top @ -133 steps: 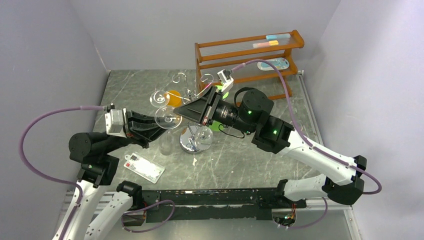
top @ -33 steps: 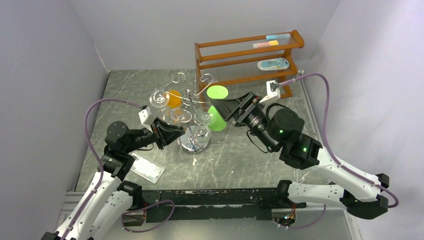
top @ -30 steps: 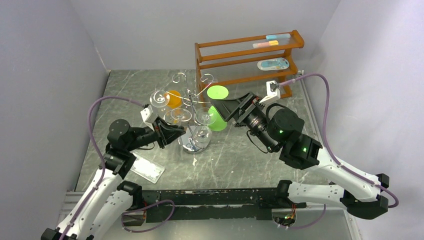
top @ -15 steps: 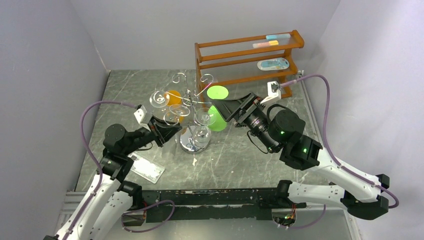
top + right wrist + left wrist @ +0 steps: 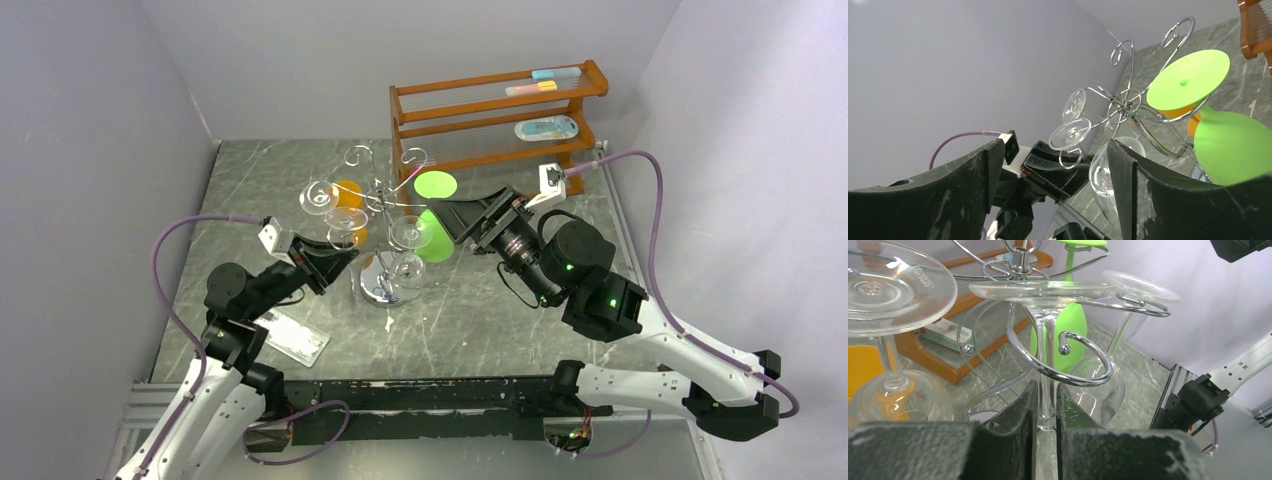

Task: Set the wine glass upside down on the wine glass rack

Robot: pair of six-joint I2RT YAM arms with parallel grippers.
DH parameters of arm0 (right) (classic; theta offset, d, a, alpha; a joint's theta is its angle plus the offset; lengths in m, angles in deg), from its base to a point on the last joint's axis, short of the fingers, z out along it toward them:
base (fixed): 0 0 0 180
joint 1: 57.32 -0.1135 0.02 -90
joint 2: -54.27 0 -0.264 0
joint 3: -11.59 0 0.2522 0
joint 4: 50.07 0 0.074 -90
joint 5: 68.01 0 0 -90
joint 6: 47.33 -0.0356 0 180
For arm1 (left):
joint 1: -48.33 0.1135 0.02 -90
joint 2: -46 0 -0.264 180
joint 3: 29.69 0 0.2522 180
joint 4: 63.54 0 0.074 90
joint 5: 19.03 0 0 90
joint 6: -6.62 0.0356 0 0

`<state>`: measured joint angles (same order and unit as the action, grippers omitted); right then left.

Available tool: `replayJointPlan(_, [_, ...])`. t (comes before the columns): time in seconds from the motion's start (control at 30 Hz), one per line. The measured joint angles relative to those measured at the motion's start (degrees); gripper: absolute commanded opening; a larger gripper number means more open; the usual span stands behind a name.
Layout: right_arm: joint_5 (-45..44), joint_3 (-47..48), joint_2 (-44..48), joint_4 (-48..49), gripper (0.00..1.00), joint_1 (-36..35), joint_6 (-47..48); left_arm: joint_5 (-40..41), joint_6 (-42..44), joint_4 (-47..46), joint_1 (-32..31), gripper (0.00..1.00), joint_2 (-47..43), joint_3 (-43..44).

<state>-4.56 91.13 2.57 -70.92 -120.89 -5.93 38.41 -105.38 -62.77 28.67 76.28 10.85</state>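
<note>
The wine glass (image 5: 1044,290) is clear and hangs upside down, its foot on top. Its stem runs down through a curled arm of the chrome wine glass rack (image 5: 1075,374). My left gripper (image 5: 1047,407) is shut on that stem just below the curl. From above, the left gripper (image 5: 338,262) sits at the left side of the wine glass rack (image 5: 385,285), under the wine glass foot (image 5: 345,222). My right gripper (image 5: 447,217) stands open at the rack's right side, beside a green glass (image 5: 433,238), holding nothing. In the right wrist view the right gripper (image 5: 1053,190) frames the wine glass (image 5: 1070,134).
Other glasses hang on the rack: clear ones (image 5: 318,195) (image 5: 408,233), an orange one (image 5: 349,195) and the green one's foot (image 5: 435,185). A brown wooden shelf (image 5: 497,112) stands at the back right. A flat white packet (image 5: 290,335) lies near the left arm.
The left arm's elbow has drawn back toward the near left, and the held glass has come down at the rack. The right arm has moved to the right.
</note>
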Motion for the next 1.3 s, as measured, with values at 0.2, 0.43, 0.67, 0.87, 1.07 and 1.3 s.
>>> replayJointPlan(0.2, [-0.02, -0.02, 0.24, 0.33, 0.79, 0.00, 0.00, 1.46, -1.18, -3.58, 0.00, 0.05, -0.35, -1.73])
replayJointPlan(0.43, [-0.04, -0.83, 0.96, 0.39, 0.78, 0.00, -0.02, 2.84, -1.42, -5.53, 0.00, 0.05, -6.34, -5.09])
replayJointPlan(0.67, [0.04, -1.31, 2.03, 0.83, 0.78, 0.00, -0.02, 2.43, -1.66, -7.76, 0.00, 0.05, -10.08, -7.19])
replayJointPlan(0.87, [-0.02, -1.55, 2.38, 0.94, 0.78, 0.00, -0.07, -1.75, 3.13, -4.20, 0.00, 0.05, -8.55, -6.10])
replayJointPlan(1.07, [0.00, -1.88, 2.47, 1.14, 0.78, 0.00, -0.22, -2.95, 7.41, -0.33, 0.00, 0.14, -5.70, -4.11])
replayJointPlan(1.3, [-0.13, -2.19, 2.89, 1.20, 0.78, 0.00, -0.24, -3.13, 7.93, 1.42, 0.00, 0.45, -2.29, -2.71])
